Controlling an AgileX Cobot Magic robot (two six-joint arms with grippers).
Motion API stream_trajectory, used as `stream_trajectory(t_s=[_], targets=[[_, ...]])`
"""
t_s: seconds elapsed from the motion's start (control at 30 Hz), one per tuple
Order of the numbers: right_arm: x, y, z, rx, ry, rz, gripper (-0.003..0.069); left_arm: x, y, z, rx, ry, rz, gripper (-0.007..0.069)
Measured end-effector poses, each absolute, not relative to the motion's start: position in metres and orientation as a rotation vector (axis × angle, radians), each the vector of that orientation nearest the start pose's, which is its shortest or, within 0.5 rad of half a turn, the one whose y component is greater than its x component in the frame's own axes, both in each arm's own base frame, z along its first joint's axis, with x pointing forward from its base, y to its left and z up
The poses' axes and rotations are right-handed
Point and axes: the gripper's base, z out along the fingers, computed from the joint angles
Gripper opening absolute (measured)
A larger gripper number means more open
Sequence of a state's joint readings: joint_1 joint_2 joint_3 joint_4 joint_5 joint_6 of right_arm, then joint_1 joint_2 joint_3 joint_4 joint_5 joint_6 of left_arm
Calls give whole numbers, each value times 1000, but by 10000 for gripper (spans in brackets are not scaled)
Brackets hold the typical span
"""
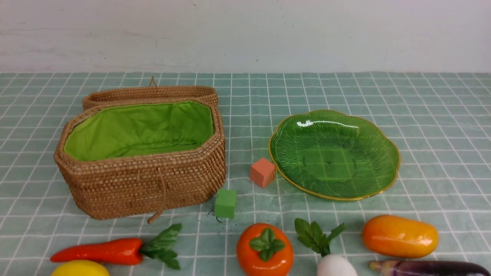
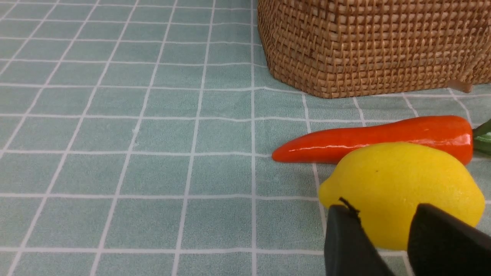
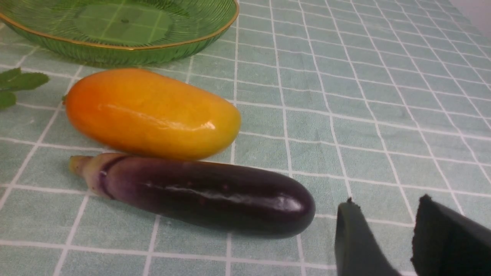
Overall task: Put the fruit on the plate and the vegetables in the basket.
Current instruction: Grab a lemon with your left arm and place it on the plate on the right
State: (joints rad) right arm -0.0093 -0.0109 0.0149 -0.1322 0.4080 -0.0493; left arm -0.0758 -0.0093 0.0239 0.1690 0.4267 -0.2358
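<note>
The wicker basket with green lining stands open at the left, the green plate at the right; both hold nothing. Along the near edge lie the lemon, red pepper, persimmon, white radish, mango and eggplant. No potato shows. My left gripper is open, its tips just short of the lemon, with the pepper behind. My right gripper is open and empty beside the eggplant's rounded end; the mango lies beyond it.
A salmon-pink foam cube sits by the plate's left rim and a green foam cube by the basket's front right corner. The basket's lid hangs behind it. A checked green cloth covers the table up to the back wall.
</note>
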Motion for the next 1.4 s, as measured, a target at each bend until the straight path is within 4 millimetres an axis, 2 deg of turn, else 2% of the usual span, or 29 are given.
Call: stream_trajectory(t_s=[0.47,0.83,1.07,1.17,1.3,1.33,1.37,1.4], targets=[[51,-5,172,-117,1892,-172,242,51,3,168,-51,1918,-37,238],[51,-5,172,-117,1892,-172,242,52,10,168,76,1901,170,238],[51,-5,172,-117,1892,-172,242,52,11,169,90,1898,193,238],[51,-5,172,-117,1892,-172,242,52,10,170,66,1883,158,238],[51,-5,172,-117,1892,-172,242,56,3,181,-48,1750,-39,238],[51,-5,172,-117,1892,-172,242,57,-1,190,-102,1649,-152,238],[51,-5,172,-117,1892,-172,242,57,-1,191,-102,1636,-161,238],[51,-5,172,-117,1892,-172,242,57,-4,203,-158,1504,-290,238]])
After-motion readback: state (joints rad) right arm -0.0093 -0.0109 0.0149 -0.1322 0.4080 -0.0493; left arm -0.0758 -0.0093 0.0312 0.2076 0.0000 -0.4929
